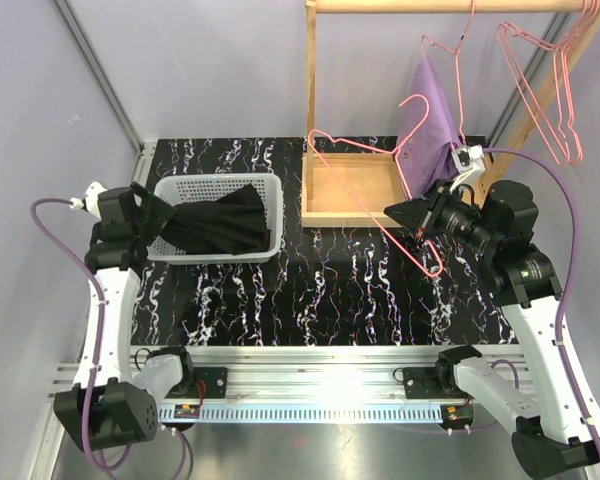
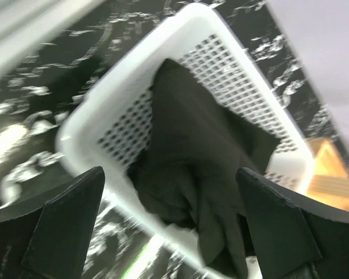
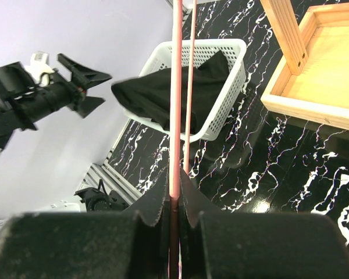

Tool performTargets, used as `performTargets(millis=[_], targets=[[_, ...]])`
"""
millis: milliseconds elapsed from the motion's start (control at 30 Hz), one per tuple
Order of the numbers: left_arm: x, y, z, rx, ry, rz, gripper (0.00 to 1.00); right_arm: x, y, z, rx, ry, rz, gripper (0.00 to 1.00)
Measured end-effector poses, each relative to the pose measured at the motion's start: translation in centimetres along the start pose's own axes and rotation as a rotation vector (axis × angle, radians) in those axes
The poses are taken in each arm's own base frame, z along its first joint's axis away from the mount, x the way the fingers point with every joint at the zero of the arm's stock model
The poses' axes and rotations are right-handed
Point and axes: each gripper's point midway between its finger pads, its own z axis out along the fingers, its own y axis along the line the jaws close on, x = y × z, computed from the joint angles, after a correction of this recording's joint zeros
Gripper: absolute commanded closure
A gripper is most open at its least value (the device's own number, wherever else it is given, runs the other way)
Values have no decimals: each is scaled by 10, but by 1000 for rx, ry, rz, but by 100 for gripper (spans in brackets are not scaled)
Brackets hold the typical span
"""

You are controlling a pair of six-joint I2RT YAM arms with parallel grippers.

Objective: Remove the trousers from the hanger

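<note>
The black trousers (image 1: 220,222) lie in the white basket (image 1: 220,180), one end draped over its left rim; they also show in the left wrist view (image 2: 203,157) and the right wrist view (image 3: 163,87). My left gripper (image 1: 155,215) (image 2: 170,174) is open and empty just left of that draped end. My right gripper (image 1: 405,213) (image 3: 174,180) is shut on the wire of a bare pink hanger (image 1: 361,147) (image 3: 175,87), held above the table. The light purple trousers (image 1: 430,125) hang on another pink hanger (image 1: 450,50) from the wooden rod.
A wooden rack with a tray base (image 1: 350,185) (image 3: 314,75) stands at the back right. More pink hangers (image 1: 540,90) hang at its right end. The basket (image 2: 93,110) (image 3: 232,58) sits at the back left of the marbled black table (image 1: 330,290).
</note>
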Motion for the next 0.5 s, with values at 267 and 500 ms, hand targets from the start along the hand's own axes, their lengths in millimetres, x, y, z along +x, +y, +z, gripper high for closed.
performTargets(millis=[267,500], targets=[[-50,-5,-81,9,-128,143,2,0,0,0,1,1,1,100],[-45,-127,-69,220,26,399,1,-1,1,0,-2,-5,0,100]])
